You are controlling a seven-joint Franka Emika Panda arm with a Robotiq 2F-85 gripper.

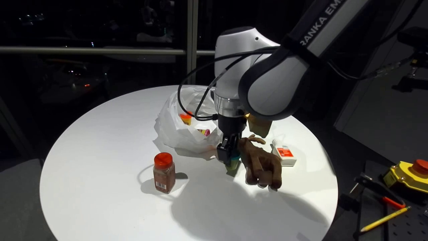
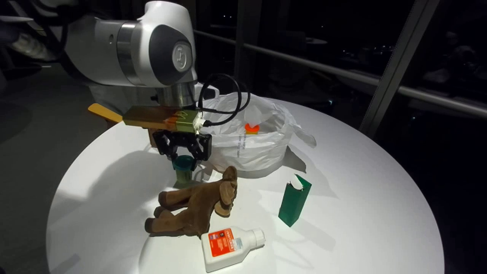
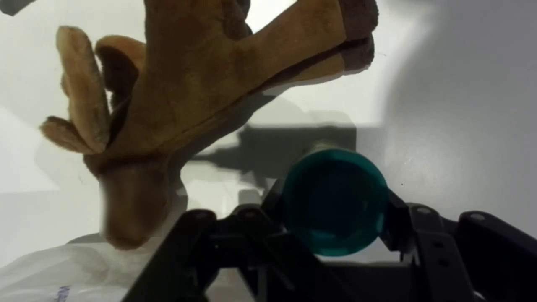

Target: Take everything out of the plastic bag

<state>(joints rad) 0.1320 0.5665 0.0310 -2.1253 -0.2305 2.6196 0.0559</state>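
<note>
We have the fingers [image 3: 397,222] clamped on the teal cup [image 3: 335,201], one on either side right at the lid, plain in the wrist view. It's upright, lid up, outside the bag [image 2: 262,156] and near it; we can't tell if its base touches the bench [image 1: 100,174]. The bag sits on the bench, mouth up, translucent white film all crumpled, some print on its wall. Inside we count two more: the orange cup [image 1: 186,118], seen in both exterior views, and a pink-lidded cup [image 1: 204,132], partly hidden in an exterior view, looks tipped. Rest we log out on the bench. The plush [image 2: 201,205], brown, lies on its side between the teal cup and the bottle [image 2: 228,245]; its snout is right at the bag in the wrist view, contact unclear. The bottle, white with a red label, lies flat. Near its cap the box [image 2: 295,199], green, stands upright. The jar [image 1: 164,174], red lid on, stands well apart, on the other side of the teal cup from the plush. The arm [image 1: 230,63] reaches over the bench; beside it we note a pencil [image 1: 384,219] and a red button [image 1: 420,166].
</note>
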